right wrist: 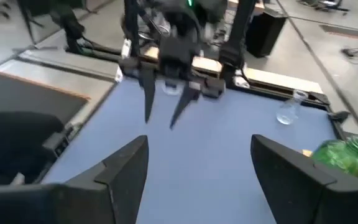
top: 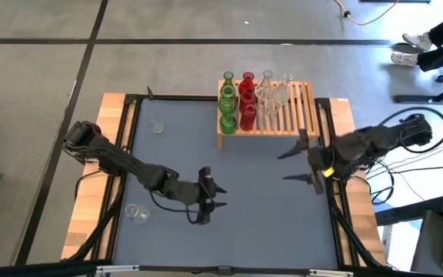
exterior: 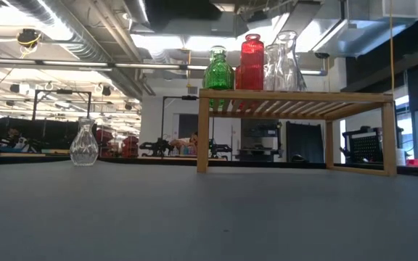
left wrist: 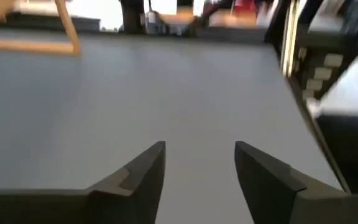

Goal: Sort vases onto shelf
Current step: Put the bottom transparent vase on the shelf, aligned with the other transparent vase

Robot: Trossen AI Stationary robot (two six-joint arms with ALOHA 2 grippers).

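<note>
Both sets of jaws stand apart and empty: the right gripper (top: pixel 297 165) by the shelf (top: pixel 302 115), the left gripper (top: pixel 218 197) mid-table. The shelf holds green, red and clear vases (top: pixel 246 102) grouped in colour rows, apparently sorted. Two clear vases (top: pixel 155 125) (top: pixel 134 212) remain on the table's left side, likely awaiting pickup.

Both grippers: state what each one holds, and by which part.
Nothing is held. The left gripper and the right gripper are both open and empty above the table.
</note>
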